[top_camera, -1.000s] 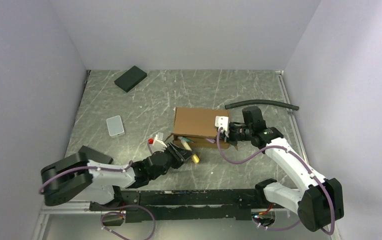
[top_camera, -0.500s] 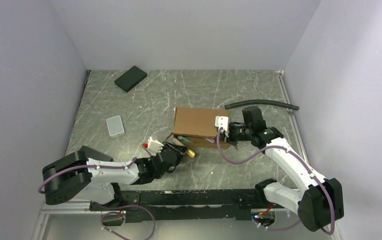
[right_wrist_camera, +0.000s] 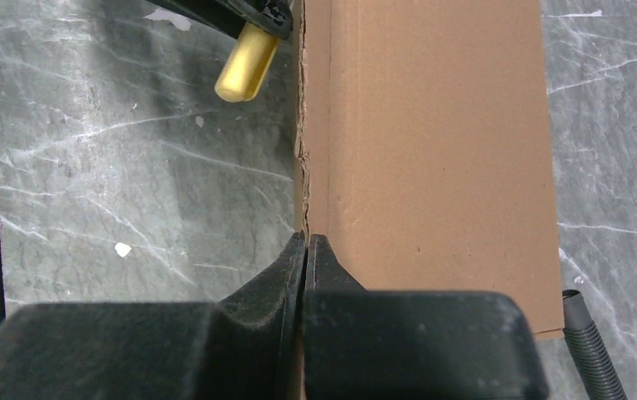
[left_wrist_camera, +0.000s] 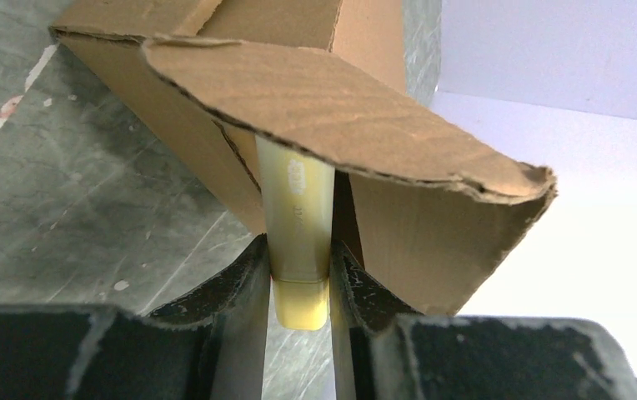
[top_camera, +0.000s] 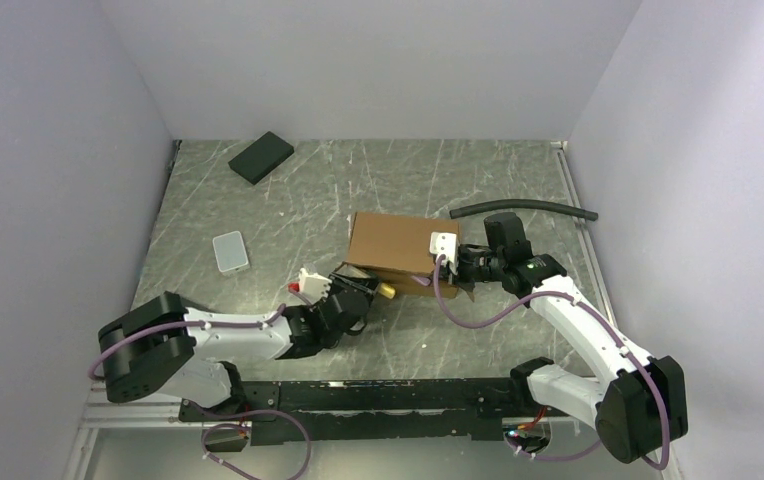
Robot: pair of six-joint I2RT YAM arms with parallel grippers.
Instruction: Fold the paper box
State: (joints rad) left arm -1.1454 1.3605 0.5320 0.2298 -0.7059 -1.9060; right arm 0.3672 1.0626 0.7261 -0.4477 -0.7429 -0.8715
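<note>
Over the last second the left gripper [left_wrist_camera: 298, 257], clenched on a yellow stick [left_wrist_camera: 297, 208], has slid the stick a little further under the end flap [left_wrist_camera: 332, 108] of the paper box [top_camera: 390, 245]. The box lies mid-table. The right gripper [right_wrist_camera: 307, 246], jaws closed, bears on its right end. The flap fold appears to be in progress, not finished.

Far end of the yellow tube [left_wrist_camera: 298, 217] hidden beneath the paper box [left_wrist_camera: 340, 108] flap.

Black pad [top_camera: 261, 157] far left; grey case [top_camera: 230, 251] nearer; hose [top_camera: 523, 208] (black, ribbed) right; yellow tube [left_wrist_camera: 298, 225].
</note>
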